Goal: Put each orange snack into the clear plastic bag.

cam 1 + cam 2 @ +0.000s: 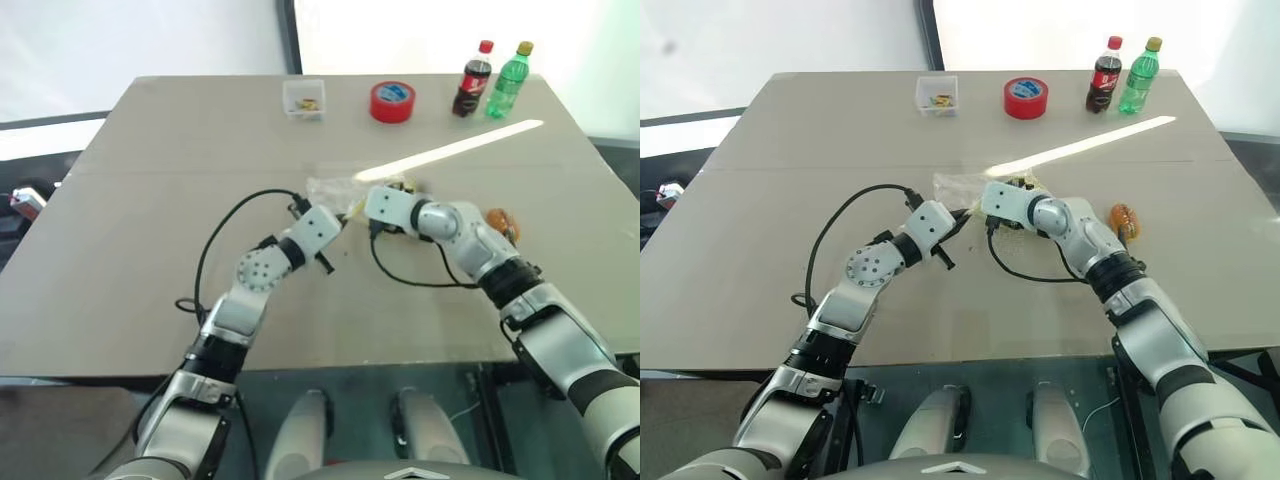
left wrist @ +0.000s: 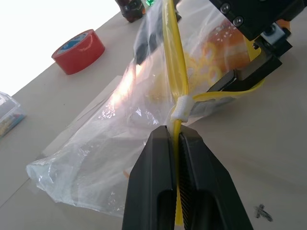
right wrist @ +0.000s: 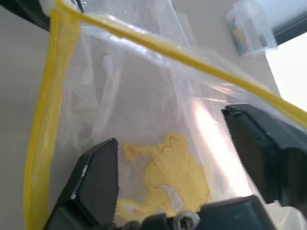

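- Centrally on the tan worktop (image 1: 150, 200), the clear plastic bag (image 2: 110, 139) lies crinkled, its yellow strip (image 2: 173, 62) pulled apart into an open mouth.
- At the bag's near edge, the left pincer (image 2: 176, 143) has its two black fingers pressed together on the yellow strip, pinching it just below a small white slider.
- Opposite it across the bag's mouth, the right pincer (image 3: 187, 158) stands spread wide, one finger on each side of the opening, the film and a yellow cartoon print showing between them; it holds nothing.
- Beyond the bag, seen from the left wrist, an orange shape shows through the plastic near the right pincer's body; it is the snack lying on the worktop.
- Just to the right of the bag, beyond the right forearm, one orange snack (image 1: 1123, 219) rests on the bare worktop, apart from the bag.
- Behind the bag, toward the far edge, a red tape roll (image 1: 391, 101) lies flat, with a small clear box (image 1: 303, 98) to its left.
- To the right of the tape roll stand two bottles, upright and side by side: a dark cola bottle (image 1: 472, 80) with a red cap and a green bottle (image 1: 507, 82) with a yellow cap.
- A bright streak of sunlight slants across the worktop between the bag and the bottles.
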`<state>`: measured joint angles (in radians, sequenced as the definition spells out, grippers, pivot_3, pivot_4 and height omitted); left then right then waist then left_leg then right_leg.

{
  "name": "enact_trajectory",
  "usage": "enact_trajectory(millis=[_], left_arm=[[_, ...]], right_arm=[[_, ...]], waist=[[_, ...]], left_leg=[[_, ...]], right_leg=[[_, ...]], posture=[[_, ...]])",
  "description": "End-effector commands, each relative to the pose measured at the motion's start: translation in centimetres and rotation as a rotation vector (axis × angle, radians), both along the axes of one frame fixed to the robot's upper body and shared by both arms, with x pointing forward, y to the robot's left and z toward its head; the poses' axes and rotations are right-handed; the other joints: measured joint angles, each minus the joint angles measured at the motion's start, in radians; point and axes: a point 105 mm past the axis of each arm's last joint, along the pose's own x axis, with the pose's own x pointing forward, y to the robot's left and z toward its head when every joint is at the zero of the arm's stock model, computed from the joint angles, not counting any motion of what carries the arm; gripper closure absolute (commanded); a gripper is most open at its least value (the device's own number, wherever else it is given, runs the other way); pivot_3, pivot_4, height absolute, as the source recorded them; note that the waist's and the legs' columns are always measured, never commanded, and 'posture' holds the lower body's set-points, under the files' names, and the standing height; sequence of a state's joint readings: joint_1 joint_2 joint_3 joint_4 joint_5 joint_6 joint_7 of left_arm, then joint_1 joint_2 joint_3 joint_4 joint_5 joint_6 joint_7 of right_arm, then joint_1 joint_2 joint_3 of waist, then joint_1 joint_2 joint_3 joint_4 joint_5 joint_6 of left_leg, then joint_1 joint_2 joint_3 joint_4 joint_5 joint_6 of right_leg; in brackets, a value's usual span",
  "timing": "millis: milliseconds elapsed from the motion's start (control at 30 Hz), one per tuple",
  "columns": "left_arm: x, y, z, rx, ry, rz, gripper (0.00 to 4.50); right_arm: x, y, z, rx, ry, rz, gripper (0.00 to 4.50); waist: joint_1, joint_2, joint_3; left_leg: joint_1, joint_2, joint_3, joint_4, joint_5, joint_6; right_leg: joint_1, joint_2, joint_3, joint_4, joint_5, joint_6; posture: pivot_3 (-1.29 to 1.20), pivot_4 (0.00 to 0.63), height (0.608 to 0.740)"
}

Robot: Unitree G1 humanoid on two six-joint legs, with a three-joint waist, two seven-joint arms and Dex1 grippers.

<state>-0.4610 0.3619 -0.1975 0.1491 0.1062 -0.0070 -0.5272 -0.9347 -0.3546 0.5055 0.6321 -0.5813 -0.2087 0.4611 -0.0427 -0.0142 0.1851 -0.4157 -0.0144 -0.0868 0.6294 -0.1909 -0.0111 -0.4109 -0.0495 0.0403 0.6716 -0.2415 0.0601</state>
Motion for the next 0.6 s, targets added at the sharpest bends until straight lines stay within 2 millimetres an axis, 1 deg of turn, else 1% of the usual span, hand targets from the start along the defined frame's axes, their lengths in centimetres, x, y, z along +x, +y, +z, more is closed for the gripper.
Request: enact_trajectory(millis=[33,167,233,300,433,600], left_arm=[[0.2,0.2,1.1,-0.014,-0.039,0.018,4.5],[0.4,0.4,1.1,-0.035,-0.03,0.046,4.5],[0.3,0.1,0.9,-0.037,-0.026,0.044,4.5],[0.2,-0.1,0.9,-0.04,-0.025,0.041,4.5],[0.3,-0.3,1.0,-0.045,-0.028,0.045,4.5],[0.8,0.7,1.1,-0.049,-0.032,0.097,4.5]], right_arm=[[-0.2,0.4,1.9,-0.01,-0.129,0.065,0.06],[-0.7,0.0,1.7,-0.02,-0.188,0.105,0.06],[-0.9,-0.2,1.3,0.009,-0.155,0.099,0.06],[-1.1,-0.1,1.2,0.029,-0.138,0.102,0.06],[-1.5,0.1,1.6,0.036,-0.175,0.118,0.06],[-2.0,-1.9,2.7,0.056,-0.244,0.083,0.06]], waist=[[0.0,0.0,0.0],[0.001,0.0,0.0],[0.001,0.0,0.0],[0.001,0.0,0.0],[0.0,0.0,0.0],[0.004,0.0,0.0]], left_leg=[[0.0,0.0,0.0,0.0,0.0,0.0],[0.0,0.0,0.0,0.0,0.0,0.0],[0.0,0.0,0.0,0.0,0.0,0.0],[0.0,0.0,0.0,0.0,0.0,0.0],[0.0,0.0,0.0,0.0,0.0,0.0],[0.0,0.0,0.0,0.0,0.0,0.0]], right_leg=[[0.0,0.0,0.0,0.0,0.0,0.0],[0.0,0.0,0.0,0.0,0.0,0.0],[0.0,0.0,0.0,0.0,0.0,0.0],[0.0,0.0,0.0,0.0,0.0,0.0],[0.0,0.0,0.0,0.0,0.0,0.0],[0.0,0.0,0.0,0.0,0.0,0.0]], posture=[[0.0,0.15,0.74],[0.0,0.15,0.74],[0.0,0.15,0.74],[0.0,0.15,0.74],[0.0,0.15,0.74],[0.0,0.15,0.74]])
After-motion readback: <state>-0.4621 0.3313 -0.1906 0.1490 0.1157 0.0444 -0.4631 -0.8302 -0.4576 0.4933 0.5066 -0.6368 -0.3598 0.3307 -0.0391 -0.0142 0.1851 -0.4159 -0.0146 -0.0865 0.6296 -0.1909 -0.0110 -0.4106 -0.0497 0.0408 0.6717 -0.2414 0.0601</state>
